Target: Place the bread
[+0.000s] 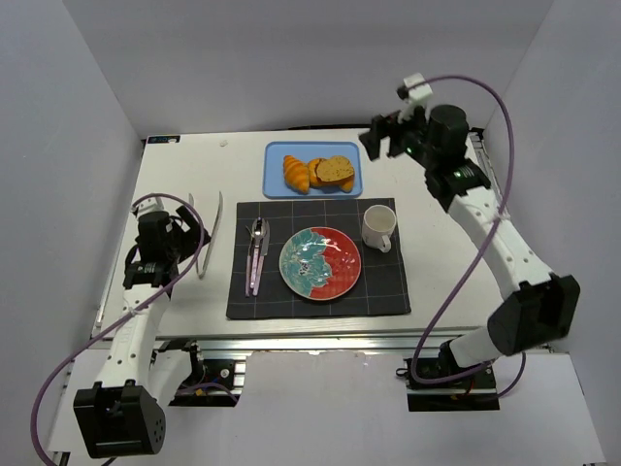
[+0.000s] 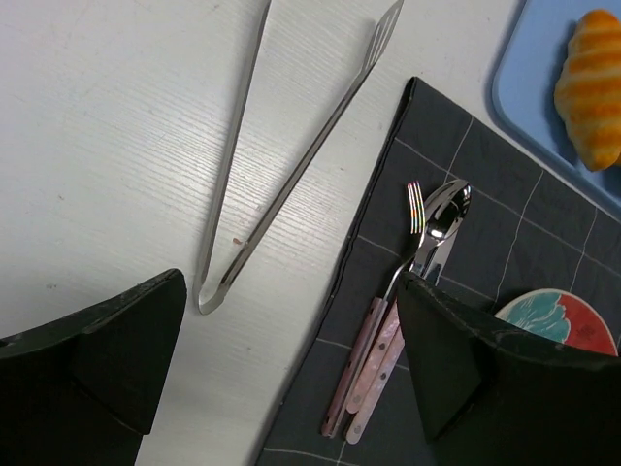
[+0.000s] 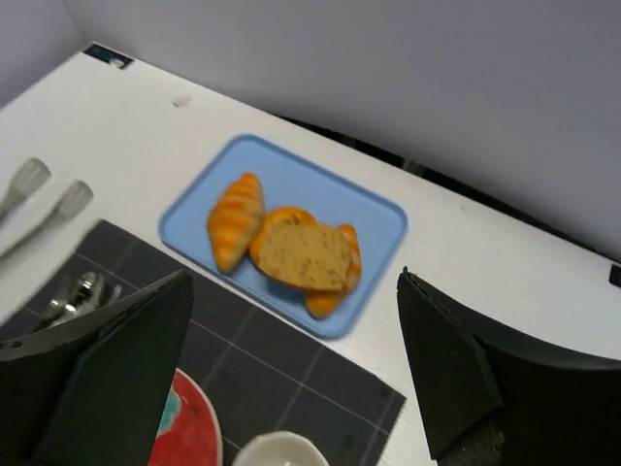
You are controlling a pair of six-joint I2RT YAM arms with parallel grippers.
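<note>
— White walls box in a white counter (image 1: pixel 194 165); where does the bread sit?
— The bread (image 3: pixel 304 255) lies in the blue tray (image 3: pixel 189 221) at the far side, resting on top of the croissants (image 3: pixel 236 219), beyond the dark mat (image 1: pixel 388 291) and the plate (image 1: pixel 320 262).
— How would it handle?
— Probably light, soft and crumbly, with a firmer crust. A hold across the crust edges, where the slice stands proud of the croissants, looks safest. A hard squeeze could dent or tear it.
— And the claws?
— The right claw (image 3: pixel 291 359) hangs high near the tray's far right corner, spread wide and holding nothing. The left claw (image 2: pixel 291 374) is also wide and empty, low over the tongs (image 2: pixel 286 184).
— What does each view add?
— The right wrist view shows the slice's speckled face and how it overlaps the croissants. The top view alone shows both arms, the tray and the plate together. The left wrist view shows the tongs and the cutlery (image 2: pixel 427 243) up close; the bread is outside it.
</note>
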